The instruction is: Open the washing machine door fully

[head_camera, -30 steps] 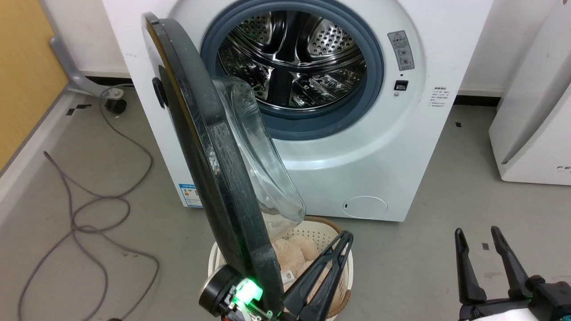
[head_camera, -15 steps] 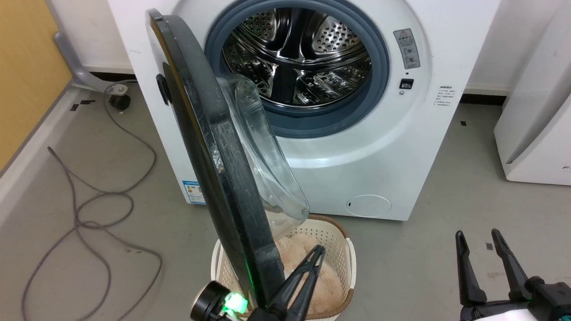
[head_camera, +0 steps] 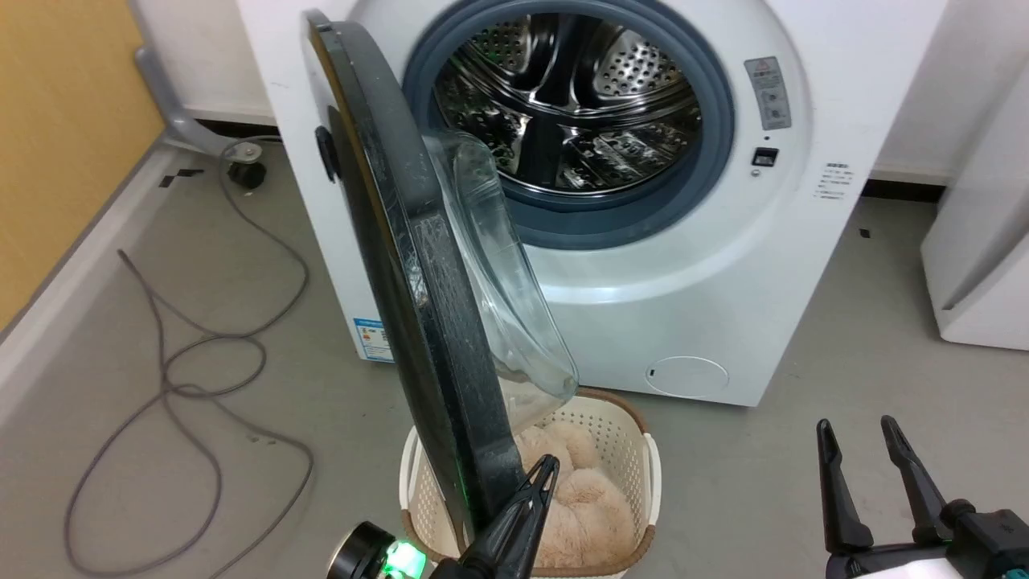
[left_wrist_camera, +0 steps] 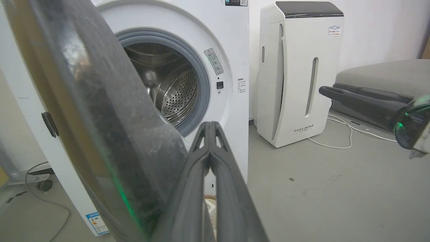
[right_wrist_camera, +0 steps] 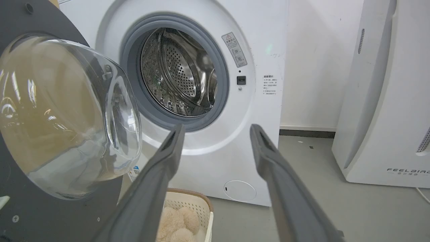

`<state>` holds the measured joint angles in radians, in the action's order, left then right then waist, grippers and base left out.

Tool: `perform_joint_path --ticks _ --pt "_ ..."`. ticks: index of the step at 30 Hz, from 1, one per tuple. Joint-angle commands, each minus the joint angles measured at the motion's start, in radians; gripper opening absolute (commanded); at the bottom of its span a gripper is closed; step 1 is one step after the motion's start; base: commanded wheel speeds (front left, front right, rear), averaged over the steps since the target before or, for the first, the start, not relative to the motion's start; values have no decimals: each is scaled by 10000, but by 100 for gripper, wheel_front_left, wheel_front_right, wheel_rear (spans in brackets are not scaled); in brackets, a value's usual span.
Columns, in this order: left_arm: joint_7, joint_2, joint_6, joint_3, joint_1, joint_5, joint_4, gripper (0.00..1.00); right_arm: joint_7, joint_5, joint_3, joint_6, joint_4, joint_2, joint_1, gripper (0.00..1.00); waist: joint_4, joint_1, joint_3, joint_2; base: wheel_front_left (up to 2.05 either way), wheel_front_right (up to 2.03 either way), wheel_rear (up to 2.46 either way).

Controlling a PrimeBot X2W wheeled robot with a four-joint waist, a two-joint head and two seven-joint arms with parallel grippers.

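A grey cable [head_camera: 161,378] loops over the floor at the far left. To its right the washing machine door [head_camera: 438,322] stands swung out from the left side of the washing machine [head_camera: 683,265], roughly square to the white front. I see the disc almost edge-on, running from the far hinge side to a free rim that points near, toward me. Its outer face looks left, and its clear glass bowl [head_camera: 498,281] bulges right, in front of the drum mouth. My left gripper [head_camera: 545,466] sits just right of the door's near rim, over a white basket [head_camera: 651,466] of beige plush [head_camera: 579,507]. Its fingers are pressed together with nothing between them, and I cannot tell whether they touch the rim. Behind it the steel drum [head_camera: 579,104] gapes inside its grey rubber ring [head_camera: 563,229]. My right gripper [head_camera: 856,425] hangs well apart to the right above bare floor, fingers spread. A white appliance [head_camera: 981,273] stands at the far right.
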<state>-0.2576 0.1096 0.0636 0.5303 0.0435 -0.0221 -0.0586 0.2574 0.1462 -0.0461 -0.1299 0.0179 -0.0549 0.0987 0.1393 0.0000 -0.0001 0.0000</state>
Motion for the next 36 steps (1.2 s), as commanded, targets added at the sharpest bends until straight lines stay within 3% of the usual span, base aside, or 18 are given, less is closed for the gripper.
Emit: perform_joint_path --ticks 1,26,36 --pt "-42 60 107 -155 161 -69 23 0 44 2 17 -8 10 47 0 100 109 0 6 0 0 0 0" --pt "-42 465 1012 -1710 1291 -150 -643 0 44 93 -3 -8 63 47 113 100 1731 0 28 0 0 0 0" --pt "-42 900 1320 -3346 1171 -515 -374 0 44 31 95 -8 78 47 99 100 2011 0 90 0 0 0 0"
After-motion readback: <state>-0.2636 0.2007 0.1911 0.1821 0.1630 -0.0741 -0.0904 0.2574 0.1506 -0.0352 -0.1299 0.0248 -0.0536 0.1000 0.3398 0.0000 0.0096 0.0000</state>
